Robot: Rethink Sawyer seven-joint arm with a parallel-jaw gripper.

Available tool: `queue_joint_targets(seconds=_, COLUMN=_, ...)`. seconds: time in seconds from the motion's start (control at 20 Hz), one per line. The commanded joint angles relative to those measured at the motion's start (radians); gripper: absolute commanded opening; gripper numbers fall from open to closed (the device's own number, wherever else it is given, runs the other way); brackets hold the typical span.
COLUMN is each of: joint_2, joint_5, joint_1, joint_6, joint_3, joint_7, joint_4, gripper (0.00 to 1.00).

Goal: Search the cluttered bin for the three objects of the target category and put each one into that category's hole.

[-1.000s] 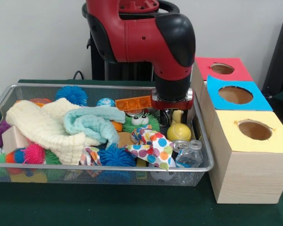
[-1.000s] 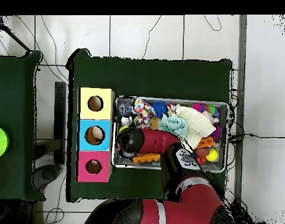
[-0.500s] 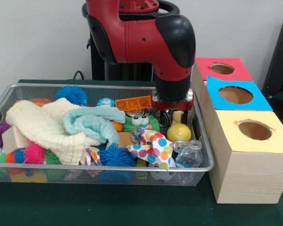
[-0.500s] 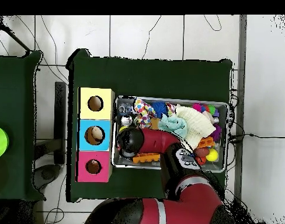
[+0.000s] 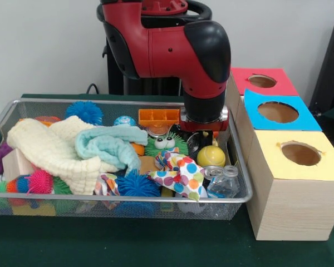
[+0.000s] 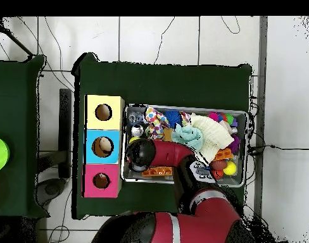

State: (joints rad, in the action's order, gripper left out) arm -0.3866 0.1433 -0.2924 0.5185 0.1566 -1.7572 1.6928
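Observation:
My gripper (image 5: 206,136) hangs low in the right end of the wire bin (image 5: 128,102), right on top of a yellow rubber toy (image 5: 211,157) whose neck it covers. Whether the gripper is open or shut on the toy does not show. An orange block (image 5: 158,116) lies just left of the wrist. In the overhead view the arm's head (image 6: 140,152) hides the gripper and the toy. Three wooden boxes stand beside the bin, each with a round hole: red top (image 5: 278,83), blue top (image 5: 302,118), yellow top (image 5: 328,164).
Near the gripper lie a green toy with eyes (image 5: 165,143), a polka-dot cloth (image 5: 181,170), a can (image 5: 212,172) and a clear bottle (image 5: 226,181). Cream cloth (image 5: 47,149), teal cloth (image 5: 108,143) and spiky balls (image 5: 135,184) fill the rest.
The gripper has sunk a little onto the yellow toy, now hiding its neck. The orange block has swung round from a slanted bar to a level one.

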Motion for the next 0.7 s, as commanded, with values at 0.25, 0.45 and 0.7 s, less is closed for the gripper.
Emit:
queue_joint_targets(seconds=0.25, joint_2=0.086, joint_5=0.010, joint_1=-0.030, joint_6=0.078, joint_3=0.085, joint_7=0.013, joint_4=-0.060, gripper=0.00)
queue_joint_targets(seconds=0.45, joint_2=0.086, joint_5=0.016, joint_1=-0.040, joint_6=0.082, joint_3=0.085, joint_7=0.025, joint_4=-0.066, gripper=0.00)
queue_joint_targets(seconds=0.7, joint_2=0.074, joint_5=0.016, joint_1=-0.033, joint_6=0.116, joint_3=0.074, joint_7=0.022, joint_4=-0.076, gripper=1.00)
